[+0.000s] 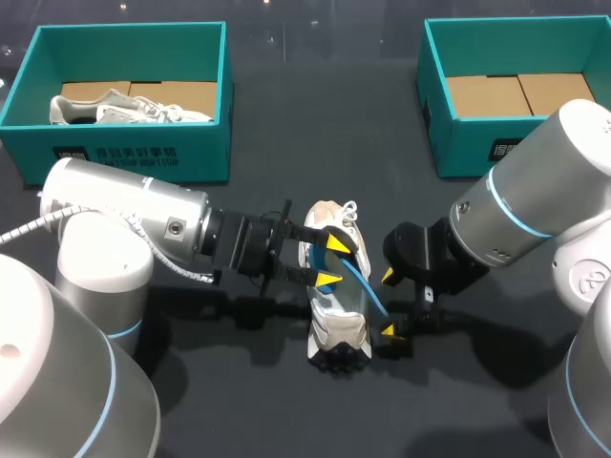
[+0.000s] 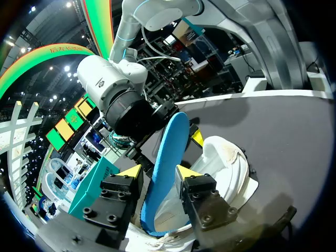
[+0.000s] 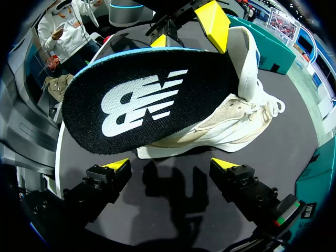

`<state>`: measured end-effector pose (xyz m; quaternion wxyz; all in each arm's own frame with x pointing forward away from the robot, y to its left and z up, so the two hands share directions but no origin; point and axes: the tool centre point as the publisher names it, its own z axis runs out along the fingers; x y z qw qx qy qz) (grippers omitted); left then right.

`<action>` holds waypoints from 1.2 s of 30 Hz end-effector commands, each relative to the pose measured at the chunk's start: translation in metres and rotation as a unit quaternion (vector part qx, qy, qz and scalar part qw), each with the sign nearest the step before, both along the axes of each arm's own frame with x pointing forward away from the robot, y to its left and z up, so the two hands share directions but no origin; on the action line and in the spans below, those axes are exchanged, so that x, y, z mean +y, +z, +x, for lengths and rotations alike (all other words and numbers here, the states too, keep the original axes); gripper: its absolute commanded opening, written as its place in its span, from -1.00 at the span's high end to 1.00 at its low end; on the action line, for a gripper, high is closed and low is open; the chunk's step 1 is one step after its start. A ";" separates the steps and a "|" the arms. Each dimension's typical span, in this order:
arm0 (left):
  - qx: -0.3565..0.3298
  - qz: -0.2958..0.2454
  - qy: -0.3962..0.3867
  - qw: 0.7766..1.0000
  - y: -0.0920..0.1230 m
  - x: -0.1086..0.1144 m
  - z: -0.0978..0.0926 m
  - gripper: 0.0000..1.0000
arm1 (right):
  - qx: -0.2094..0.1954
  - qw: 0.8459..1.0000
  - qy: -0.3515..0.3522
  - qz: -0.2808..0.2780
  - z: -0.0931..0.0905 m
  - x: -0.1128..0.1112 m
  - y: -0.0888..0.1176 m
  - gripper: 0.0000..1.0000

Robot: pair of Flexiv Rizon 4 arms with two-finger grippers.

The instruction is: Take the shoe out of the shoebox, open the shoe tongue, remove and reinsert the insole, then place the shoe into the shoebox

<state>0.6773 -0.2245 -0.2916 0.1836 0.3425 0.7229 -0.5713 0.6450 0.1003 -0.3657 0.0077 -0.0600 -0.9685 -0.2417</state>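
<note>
my left pincer [image 1: 333,262] pinching blue insole [image 3: 142,100], half out of sneaker [image 1: 339,329] on table [image 1: 286,134] | right pincer [image 3: 170,165] wide open, empty, beside it | my worry: sneaker's unpinned, could drag or tip along

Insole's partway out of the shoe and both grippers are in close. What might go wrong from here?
1. The right gripper is open with nothing between its fingers. Closing now may miss the blue insole, which lies ahead of it.
2. The insole bows out of the shoe, so pulling could drag the shoe along the table.
3. The left gripper sits close by, so the arms may collide.
</note>
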 end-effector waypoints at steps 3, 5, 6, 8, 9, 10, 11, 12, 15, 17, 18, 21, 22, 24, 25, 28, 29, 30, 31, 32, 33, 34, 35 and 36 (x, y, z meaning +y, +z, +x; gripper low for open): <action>0.006 0.043 -0.043 0.998 0.004 -0.002 0.008 0.26 | -0.001 1.000 0.000 0.001 -0.001 -0.001 0.000 -1.00; 0.008 0.050 -0.052 0.997 0.003 -0.004 0.007 0.25 | -0.001 1.000 0.000 0.001 -0.001 -0.001 0.000 -1.00; 0.006 0.059 -0.060 0.996 0.002 -0.006 0.006 0.24 | -0.001 1.000 0.000 0.001 -0.001 -0.001 0.000 -1.00; 0.006 0.070 -0.074 0.995 0.000 -0.009 0.004 0.23 | -0.001 1.000 0.000 0.001 -0.001 -0.001 0.000 -1.00; 0.004 0.077 -0.080 0.994 -0.001 -0.011 0.002 0.22 | -0.001 1.000 0.000 0.001 -0.001 -0.001 0.000 -1.00; 0.001 0.086 -0.086 0.992 -0.002 -0.012 0.001 0.23 | -0.001 1.000 0.000 0.001 -0.001 -0.001 0.000 -1.00; -0.002 0.094 -0.093 0.991 -0.003 -0.012 0.000 0.24 | -0.001 1.000 0.000 0.001 -0.001 -0.001 0.000 -1.00; -0.002 0.100 -0.097 0.990 -0.005 -0.013 -0.001 0.25 | -0.001 1.000 0.000 0.001 -0.001 -0.001 0.000 -1.00; -0.006 0.113 -0.103 0.988 -0.008 -0.013 -0.003 0.30 | -0.001 1.000 0.000 0.001 -0.001 -0.001 0.000 -1.00; -0.010 0.121 -0.105 0.987 -0.009 -0.013 -0.004 0.48 | -0.001 1.000 0.000 0.001 -0.001 -0.001 0.000 -1.00; -0.011 0.128 -0.107 0.986 -0.010 -0.013 -0.004 0.56 | -0.001 1.000 0.000 0.001 -0.001 -0.001 0.000 -1.00; -0.024 0.148 -0.105 0.983 -0.013 -0.011 -0.006 1.00 | -0.001 1.000 0.000 0.001 -0.001 -0.001 0.000 -1.00; -0.024 0.150 -0.104 0.983 -0.014 -0.010 -0.006 1.00 | -0.001 1.000 0.000 0.001 -0.001 -0.001 0.000 -1.00; -0.031 0.160 -0.100 0.982 -0.016 -0.006 -0.008 1.00 | -0.001 1.000 0.000 0.001 -0.001 -0.001 0.000 -1.00; -0.033 0.160 -0.093 0.982 -0.018 -0.005 -0.009 1.00 | -0.001 1.000 0.000 0.001 -0.001 -0.001 0.000 -1.00; -0.021 0.132 -0.068 0.989 -0.020 0.000 -0.011 1.00 | -0.001 1.000 0.000 0.001 -0.001 -0.001 0.000 -1.00; -0.016 0.120 -0.060 0.991 -0.021 0.001 -0.013 1.00 | -0.001 1.000 0.000 0.001 -0.001 -0.001 0.000 -1.00; -0.008 0.103 -0.050 0.993 -0.023 0.001 -0.015 1.00 | -0.001 1.000 0.000 0.001 -0.001 -0.001 0.000 -1.00; 0.000 0.086 -0.044 0.995 -0.024 0.000 -0.017 1.00 | -0.001 1.000 0.000 0.001 -0.001 -0.001 0.000 -1.00; 0.003 0.074 -0.038 0.997 -0.024 -0.001 -0.019 1.00 | -0.001 1.000 0.000 0.001 -0.001 -0.001 0.000 -1.00; 0.004 0.066 -0.033 0.997 -0.024 -0.003 -0.020 1.00 | -0.001 1.000 0.000 0.001 -0.001 -0.001 0.000 -1.00; 0.007 0.057 -0.029 0.998 -0.024 -0.005 -0.021 1.00 | -0.001 1.000 0.000 0.001 -0.001 -0.001 0.000 -1.00; 0.009 0.047 -0.026 0.999 -0.023 -0.006 -0.023 1.00 | -0.001 1.000 0.000 0.001 -0.001 -0.001 0.000 -1.00; 0.010 0.040 -0.023 0.999 -0.022 -0.008 -0.024 1.00 | -0.001 1.000 0.000 0.001 -0.001 -0.001 0.000 -1.00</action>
